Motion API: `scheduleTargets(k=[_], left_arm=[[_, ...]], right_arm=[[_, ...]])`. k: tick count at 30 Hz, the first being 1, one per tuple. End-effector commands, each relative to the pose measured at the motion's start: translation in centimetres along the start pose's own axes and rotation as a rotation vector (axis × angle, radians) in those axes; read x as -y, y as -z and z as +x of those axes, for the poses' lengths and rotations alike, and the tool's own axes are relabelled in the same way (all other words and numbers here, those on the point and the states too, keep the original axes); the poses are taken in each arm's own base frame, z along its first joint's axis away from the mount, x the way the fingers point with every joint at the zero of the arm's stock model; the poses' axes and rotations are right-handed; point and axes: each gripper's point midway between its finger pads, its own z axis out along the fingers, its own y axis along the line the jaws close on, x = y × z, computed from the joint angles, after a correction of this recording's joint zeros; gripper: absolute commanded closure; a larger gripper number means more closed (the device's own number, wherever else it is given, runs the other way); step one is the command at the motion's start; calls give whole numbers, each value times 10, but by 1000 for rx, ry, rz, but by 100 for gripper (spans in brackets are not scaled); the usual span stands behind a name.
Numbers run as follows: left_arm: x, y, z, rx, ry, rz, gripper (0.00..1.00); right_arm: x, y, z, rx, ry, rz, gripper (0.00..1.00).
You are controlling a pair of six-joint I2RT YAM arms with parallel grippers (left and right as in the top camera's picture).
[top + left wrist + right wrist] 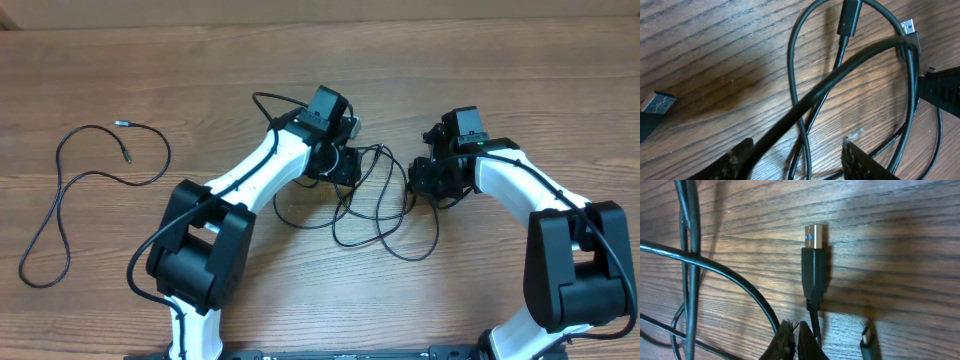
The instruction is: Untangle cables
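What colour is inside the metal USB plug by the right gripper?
USB plug: blue insert, clearest in the right wrist view.

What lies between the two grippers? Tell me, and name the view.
Loops of the tangled cables lie between the left gripper and the right gripper, seen in the overhead view.

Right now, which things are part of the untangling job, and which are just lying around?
Part of the job:
- tangled cables in a heap between the two arms
- USB plug on the end of one of them

Not part of it:
- separate cable lying alone beside the left arm
- wooden table
- thick arm wires, which belong to the robot
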Motion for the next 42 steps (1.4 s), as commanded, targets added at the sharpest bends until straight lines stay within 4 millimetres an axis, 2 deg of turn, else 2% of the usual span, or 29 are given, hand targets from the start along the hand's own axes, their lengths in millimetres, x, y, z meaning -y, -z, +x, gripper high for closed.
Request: scheduleTargets(k=[1,4,5,7,9,14,16,19,22,24,28,42], left_arm=[[0,-6,0,-1,7,-21,44],[-1,-7,2,-7,8,-23,45],[-1,-7,3,-9,9,-24,49],[-2,-8,4,-14,10,-26,69],[-2,-8,5,-19,12,-27,96],[0,-1,4,-22,18,-14,96],[3,15,-4,-6,24,-2,96],[12,55,-27,62,20,10,96],[29,99,-49,157,-40,25,96],[41,128,-61,225,-85,37,96],[58,178,-77,358,-137,45,96],[63,318,-93,776,-157,-109,96]], right_arm=[[-3,-2,3,-12,0,-23,96],[-7,-2,5,-20,0,-47,96],[-8,-2,6,-22,0,-55,96],[-10,-2,6,-25,0,-66,96],[-10,-2,6,-25,0,-65,96],[-10,-2,6,-26,-1,-65,95],[-10,-2,6,-26,-1,-65,92],[-10,-2,7,-29,-2,-64,85],[-10,-2,7,-28,-2,-64,66],[-10,-2,7,-29,-2,-64,59],[-10,-2,7,-28,-2,-64,58],[-10,-2,7,-28,-2,-64,58]])
